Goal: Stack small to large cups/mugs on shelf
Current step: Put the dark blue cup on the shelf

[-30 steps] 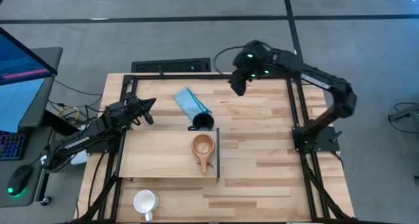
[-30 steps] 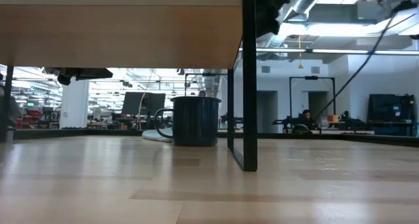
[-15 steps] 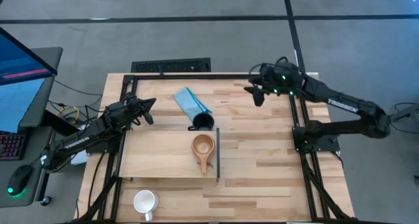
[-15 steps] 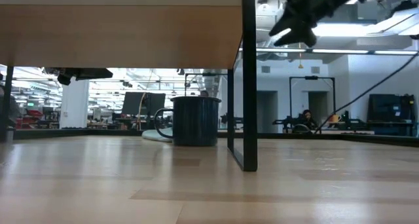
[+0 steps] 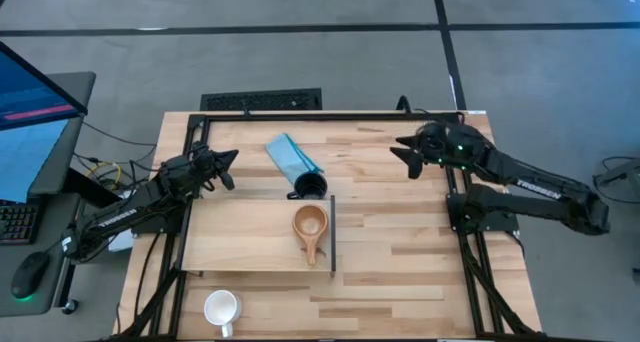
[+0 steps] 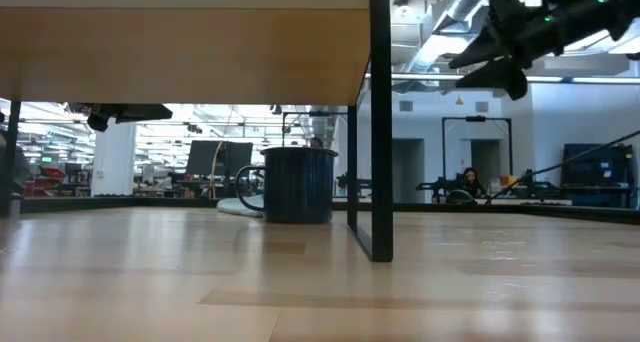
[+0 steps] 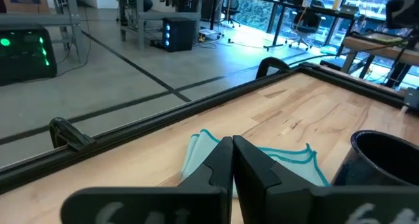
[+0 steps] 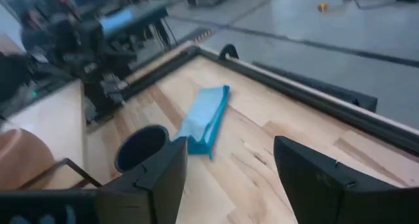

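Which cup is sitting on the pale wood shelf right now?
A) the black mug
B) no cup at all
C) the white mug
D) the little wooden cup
D: the little wooden cup rests on the shelf; the black mug and white mug stand off it on the table.

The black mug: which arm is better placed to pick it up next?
Probably the right. The right gripper is open and faces the black mug across bare tabletop; the left gripper is shut beside the shelf.
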Controlling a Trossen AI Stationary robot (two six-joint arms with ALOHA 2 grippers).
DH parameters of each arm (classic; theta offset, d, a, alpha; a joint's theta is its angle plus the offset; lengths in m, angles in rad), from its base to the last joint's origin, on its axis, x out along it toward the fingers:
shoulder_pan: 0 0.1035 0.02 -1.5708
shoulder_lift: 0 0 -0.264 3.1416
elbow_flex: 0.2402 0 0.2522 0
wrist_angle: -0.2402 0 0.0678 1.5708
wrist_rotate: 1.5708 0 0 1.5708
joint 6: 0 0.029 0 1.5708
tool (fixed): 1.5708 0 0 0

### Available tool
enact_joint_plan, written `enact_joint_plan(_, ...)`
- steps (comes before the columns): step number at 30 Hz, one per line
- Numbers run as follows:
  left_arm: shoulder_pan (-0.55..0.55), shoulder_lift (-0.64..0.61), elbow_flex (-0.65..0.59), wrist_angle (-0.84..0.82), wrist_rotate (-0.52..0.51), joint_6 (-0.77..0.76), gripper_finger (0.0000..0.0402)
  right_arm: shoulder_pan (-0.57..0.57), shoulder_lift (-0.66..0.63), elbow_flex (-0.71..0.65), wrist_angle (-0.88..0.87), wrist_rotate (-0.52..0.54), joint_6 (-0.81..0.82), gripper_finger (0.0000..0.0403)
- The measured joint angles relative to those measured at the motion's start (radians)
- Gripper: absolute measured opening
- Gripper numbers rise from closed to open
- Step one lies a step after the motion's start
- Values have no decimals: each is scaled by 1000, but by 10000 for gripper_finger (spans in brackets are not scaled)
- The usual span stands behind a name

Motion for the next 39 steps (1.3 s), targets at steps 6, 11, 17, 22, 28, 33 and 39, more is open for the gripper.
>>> enact_joint_plan(6, 0, 0, 0, 41, 7, -27, 0, 0, -133, -80, 109, 1, 27, 249)
enact_joint_plan(11, 0, 0, 0, 113, 16, -27, 0, 0, -189, -98, 147, 31, 45, 249)
enact_joint_plan(17, 0, 0, 0, 144, 16, -40, 0, 0, -199, -98, 147, 44, 45, 249)
enact_joint_plan(22, 0, 0, 0, 143, 31, -38, 0, 0, -198, -98, 147, 50, 45, 249)
enact_joint_plan(28, -1, 0, 0, 150, 248, 55, 7, 0, -198, -98, 147, 54, 45, 249)
enact_joint_plan(33, 0, 0, 0, 207, 190, 57, 28, 0, -198, -98, 146, 54, 45, 249)
enact_joint_plan(39, 0, 0, 0, 230, 67, 76, 43, 0, -198, -98, 135, 53, 45, 249)
